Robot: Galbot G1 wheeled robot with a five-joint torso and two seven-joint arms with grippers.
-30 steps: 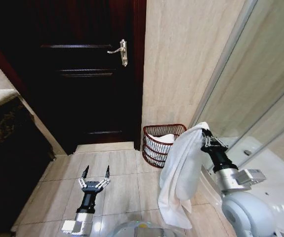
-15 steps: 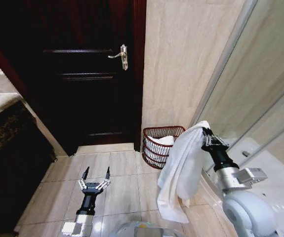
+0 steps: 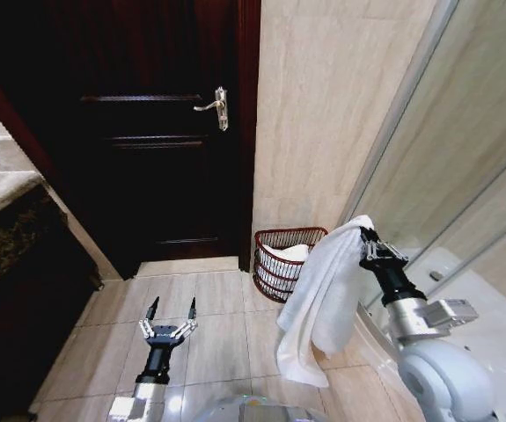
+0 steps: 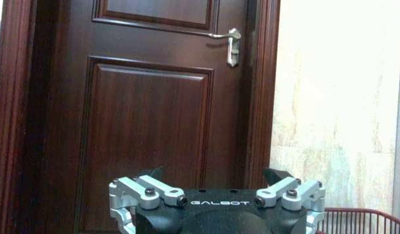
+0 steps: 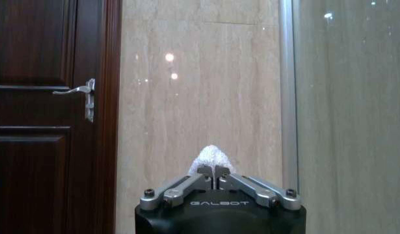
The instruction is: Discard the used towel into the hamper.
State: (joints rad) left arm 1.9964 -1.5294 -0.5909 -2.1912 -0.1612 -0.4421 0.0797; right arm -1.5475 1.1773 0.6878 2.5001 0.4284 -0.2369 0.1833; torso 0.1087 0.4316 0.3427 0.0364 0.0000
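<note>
The right tool [image 3: 364, 245] pinches the towel [image 3: 323, 299], which hangs near the hamper [image 3: 281, 264] against the far wall. The left tool [image 3: 172, 315] hangs open, low. Released here, the towel would likely miss onto the floor [image 3: 209, 334].

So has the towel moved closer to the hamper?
No: hanging from the right gripper, the towel still overlaps about the same part of the hamper on the floor.

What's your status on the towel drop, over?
Right gripper shut on white cloth towel, short of dark reddish-brown woven hamper. Left gripper open, idle, low. Path clear.
</note>
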